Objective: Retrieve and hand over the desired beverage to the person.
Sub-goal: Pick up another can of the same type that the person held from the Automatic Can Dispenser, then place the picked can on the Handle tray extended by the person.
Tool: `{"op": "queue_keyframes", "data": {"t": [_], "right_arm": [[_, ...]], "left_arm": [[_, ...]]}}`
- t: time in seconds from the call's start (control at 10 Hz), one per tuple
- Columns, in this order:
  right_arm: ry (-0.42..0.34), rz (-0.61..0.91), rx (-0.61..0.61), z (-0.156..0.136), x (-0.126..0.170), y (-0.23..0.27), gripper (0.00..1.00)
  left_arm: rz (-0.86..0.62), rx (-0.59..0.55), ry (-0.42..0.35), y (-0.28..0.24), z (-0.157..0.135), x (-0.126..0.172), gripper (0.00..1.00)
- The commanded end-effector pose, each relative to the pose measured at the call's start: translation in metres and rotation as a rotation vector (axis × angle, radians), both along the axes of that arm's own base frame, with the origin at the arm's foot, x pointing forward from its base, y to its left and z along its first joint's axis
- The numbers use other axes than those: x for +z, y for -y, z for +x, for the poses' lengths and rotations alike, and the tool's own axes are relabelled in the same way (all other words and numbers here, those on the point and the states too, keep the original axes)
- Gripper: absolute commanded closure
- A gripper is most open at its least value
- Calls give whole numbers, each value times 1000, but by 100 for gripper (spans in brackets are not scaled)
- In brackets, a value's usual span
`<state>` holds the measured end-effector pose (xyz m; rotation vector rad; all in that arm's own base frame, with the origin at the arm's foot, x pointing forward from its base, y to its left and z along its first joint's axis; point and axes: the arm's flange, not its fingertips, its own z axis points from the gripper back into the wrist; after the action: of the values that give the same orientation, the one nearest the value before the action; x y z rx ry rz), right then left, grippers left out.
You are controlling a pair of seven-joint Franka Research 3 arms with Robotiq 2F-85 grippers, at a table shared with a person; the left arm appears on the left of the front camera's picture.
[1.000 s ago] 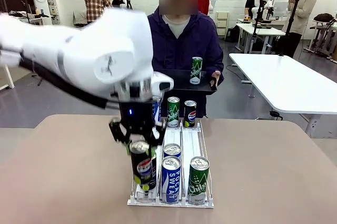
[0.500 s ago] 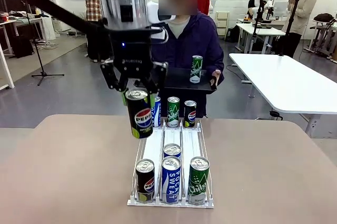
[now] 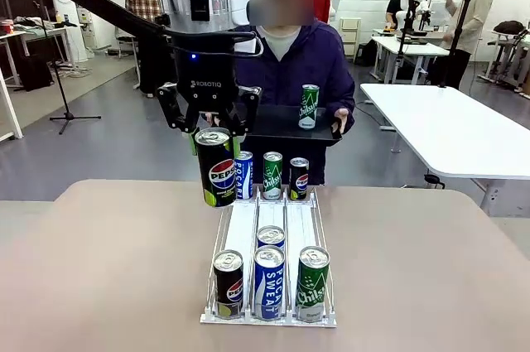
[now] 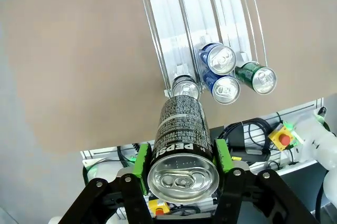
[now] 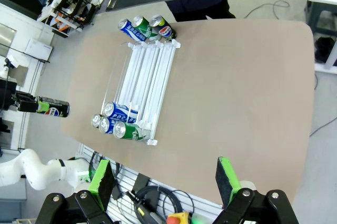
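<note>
My left gripper [image 3: 215, 138] is shut on a black Pepsi can [image 3: 216, 171], held upright in the air high above the near left end of the white can rack [image 3: 247, 224]. In the left wrist view its green pads [image 4: 140, 162] clamp the Pepsi can [image 4: 181, 139] on both sides. The person [image 3: 291, 66] in a dark purple-blue jacket stands at the far side holding a black tray [image 3: 277, 130]; a green Chilsung can [image 3: 309, 108] stands on it. My right gripper [image 5: 164, 177] is open, high above the table, with nothing between its fingers.
The rack's front row holds a Pepsi [image 3: 228, 284], a Pocari Sweat [image 3: 268, 282] and a Chilsung can [image 3: 311, 283], with another blue can [image 3: 271, 238] behind. Three cans stand at its far end [image 3: 272, 175]. Bare tabletop [image 3: 431, 269] lies on both sides of the rack.
My left gripper has lifted the Pepsi can out of the rack's front left lane and raised it almost straight up. Another Pepsi can now sits at that lane's front.
</note>
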<state>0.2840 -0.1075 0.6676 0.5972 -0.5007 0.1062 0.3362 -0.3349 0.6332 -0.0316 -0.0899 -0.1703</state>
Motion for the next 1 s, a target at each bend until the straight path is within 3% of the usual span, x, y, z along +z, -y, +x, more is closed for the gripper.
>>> {"op": "queue_keyframes", "data": {"t": [0.0,0.9], "right_arm": [[-1,-3,1,2,0,1,0],[-1,-3,1,2,0,1,0]], "left_arm": [[-3,-4,14,0,-5,3,52],[-3,-4,14,0,-5,3,52]]}}
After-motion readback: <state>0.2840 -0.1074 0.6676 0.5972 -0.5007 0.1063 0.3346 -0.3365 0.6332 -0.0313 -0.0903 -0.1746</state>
